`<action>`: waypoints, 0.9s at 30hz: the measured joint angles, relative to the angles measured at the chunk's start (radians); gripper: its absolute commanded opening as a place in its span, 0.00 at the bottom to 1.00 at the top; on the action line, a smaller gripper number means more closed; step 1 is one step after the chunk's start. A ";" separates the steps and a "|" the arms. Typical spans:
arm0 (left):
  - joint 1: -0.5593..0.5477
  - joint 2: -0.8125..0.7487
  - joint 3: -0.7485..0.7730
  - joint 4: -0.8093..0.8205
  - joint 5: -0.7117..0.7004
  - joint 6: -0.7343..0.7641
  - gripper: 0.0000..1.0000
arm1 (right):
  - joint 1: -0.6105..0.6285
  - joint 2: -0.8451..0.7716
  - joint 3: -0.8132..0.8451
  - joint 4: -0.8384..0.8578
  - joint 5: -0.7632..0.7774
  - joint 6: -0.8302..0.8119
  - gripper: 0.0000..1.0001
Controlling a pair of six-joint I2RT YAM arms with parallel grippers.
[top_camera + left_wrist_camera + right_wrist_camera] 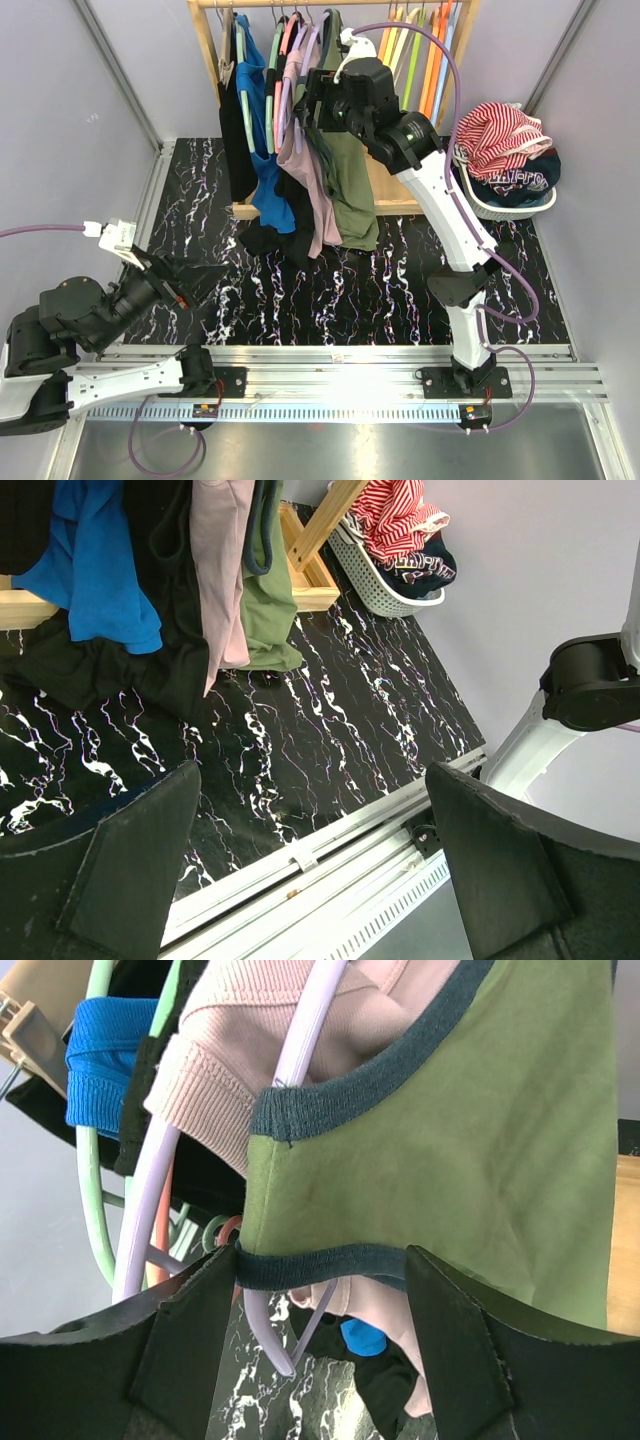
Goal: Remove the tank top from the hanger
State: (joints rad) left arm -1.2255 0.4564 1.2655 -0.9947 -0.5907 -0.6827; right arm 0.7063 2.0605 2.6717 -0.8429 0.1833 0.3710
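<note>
**At the wooden rack [208,40]: right end effector [320,1270] set about the tank top strap**

Its fingers stand apart, bracketing the teal-bound hem of the green tank top [450,1140], which hangs on the rack among other garments. Nothing is clamped. Judgement: close on the binding only, keep clear of the lilac hanger [300,1050] just beside it, then lift the strap over the hanger end rather than drag downward. Left end effector [310,775] is spread and empty, well in front of the rack. Black marbled table [350,290] beneath the rack; grey walls; laundry basket [500,205] beside the rack.
</note>
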 measured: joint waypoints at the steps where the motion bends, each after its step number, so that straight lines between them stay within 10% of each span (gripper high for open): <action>1: 0.000 -0.001 0.000 -0.001 0.000 0.000 0.99 | 0.000 0.000 0.000 0.000 0.004 0.000 0.74; 27: 0.000 -0.037 -0.038 0.002 0.000 -0.019 0.99 | 0.016 0.040 0.023 -0.047 0.093 -0.049 0.52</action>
State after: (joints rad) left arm -1.2255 0.4198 1.2274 -0.9924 -0.5911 -0.7017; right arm 0.7223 2.1002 2.6942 -0.8894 0.2760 0.3218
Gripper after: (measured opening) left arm 0.988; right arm 0.549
